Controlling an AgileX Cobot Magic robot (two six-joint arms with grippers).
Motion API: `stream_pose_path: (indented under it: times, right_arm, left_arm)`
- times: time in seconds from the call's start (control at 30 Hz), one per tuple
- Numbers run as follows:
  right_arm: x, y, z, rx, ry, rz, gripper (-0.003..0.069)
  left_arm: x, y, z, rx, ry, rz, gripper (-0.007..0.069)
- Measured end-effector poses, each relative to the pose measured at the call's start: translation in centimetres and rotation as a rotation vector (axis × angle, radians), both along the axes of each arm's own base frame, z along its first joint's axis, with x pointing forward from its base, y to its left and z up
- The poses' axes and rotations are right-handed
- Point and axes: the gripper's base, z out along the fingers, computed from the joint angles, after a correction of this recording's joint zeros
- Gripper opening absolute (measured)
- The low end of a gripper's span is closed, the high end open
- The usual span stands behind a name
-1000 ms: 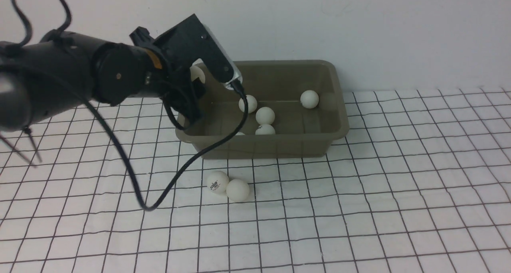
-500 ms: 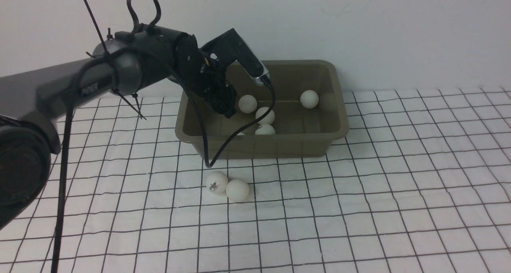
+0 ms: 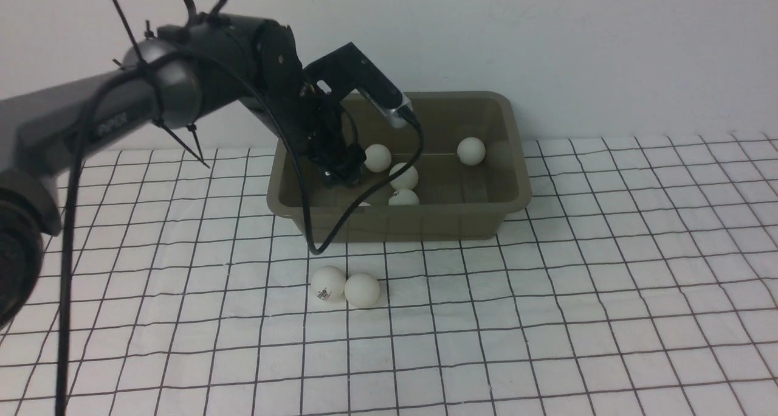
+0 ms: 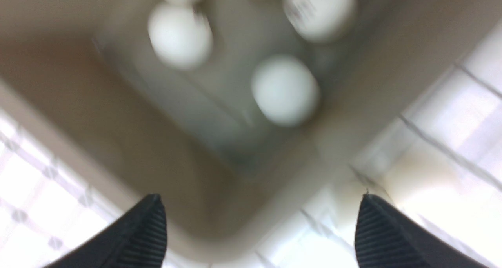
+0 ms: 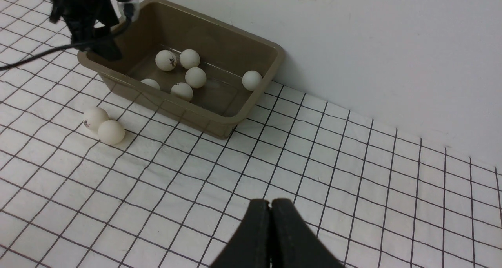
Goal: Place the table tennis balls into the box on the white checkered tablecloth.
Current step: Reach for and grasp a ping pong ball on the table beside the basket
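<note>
Left gripper point(image 4: 259, 197) with jaws spread wide and empty, poised over the left end of the olive-brown plastic box point(image 3: 425, 224). Just in front of that box, on the white checkered tablecloth point(image 3: 547, 312), two table tennis balls point(image 3: 362, 290) touching each other, not yet collected. Inside the box, six more balls point(image 5: 195, 77). Off to the right, right gripper point(image 5: 270, 217) clenched on nothing. Probably very light, hollow, stiff and smooth, quick to roll; best pinched gently across the widest part from above. Small dark logo on the left loose ball point(image 3: 329, 283), too small to read; pale lettering on the left arm point(image 3: 112, 123), blurred.
</note>
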Motion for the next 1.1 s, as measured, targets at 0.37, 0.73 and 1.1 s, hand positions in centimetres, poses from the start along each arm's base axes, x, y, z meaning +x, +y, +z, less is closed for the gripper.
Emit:
stream_pose_path:
  times: [0.37, 0.73, 1.1]
  right_arm:
    - [0.0, 0.0, 0.0, 0.000, 0.000, 0.000, -0.0018]
    - [-0.1, 0.2, 0.0, 0.016, 0.007, 0.015, -0.0018]
    - [-0.1, 0.4, 0.0, 0.031, 0.014, 0.030, -0.0018]
  left_arm:
    - [-3.2, 0.3, 3.2, -0.061, 0.120, 0.005, 0.0577]
    - [-2.9, -1.0, 1.7, -0.169, 0.214, 0.037, 0.0577]
    - [-1.5, -1.5, -2.0, -0.136, 0.301, 0.074, 0.0577]
